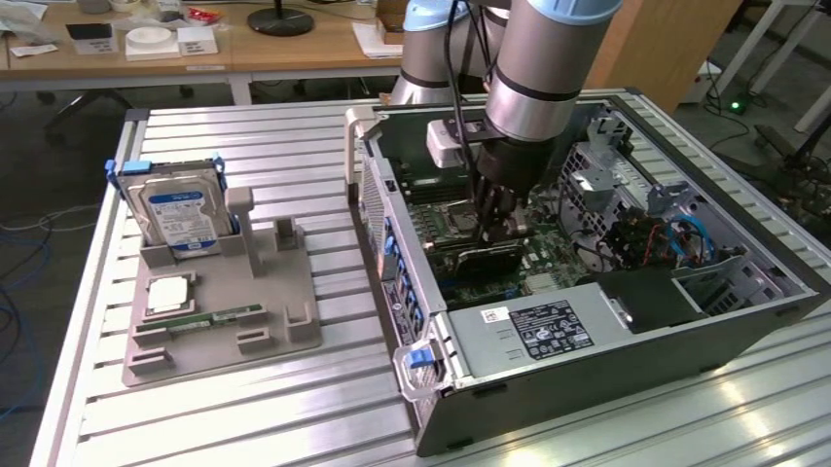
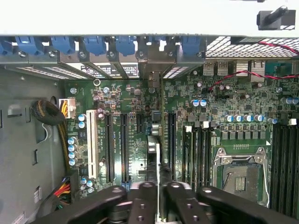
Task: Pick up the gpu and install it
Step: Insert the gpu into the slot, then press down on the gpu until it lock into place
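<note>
Wrist view: the gripper (image 2: 158, 196) has its black fingers (image 2: 140, 203) drawn close together on the top edge of the gpu (image 2: 155, 154), which stands edge-on over the motherboard (image 2: 224, 116) among its long dark slots. In the exterior view the arm (image 1: 546, 68) reaches down into the open computer case (image 1: 727, 292), with the gpu (image 1: 487, 261) low on the motherboard beneath the gripper (image 1: 497, 229).

Ribbed aluminium table (image 1: 260, 409), wooden desk (image 1: 311, 49) behind, cables on dark floor (image 1: 39, 195)
</note>
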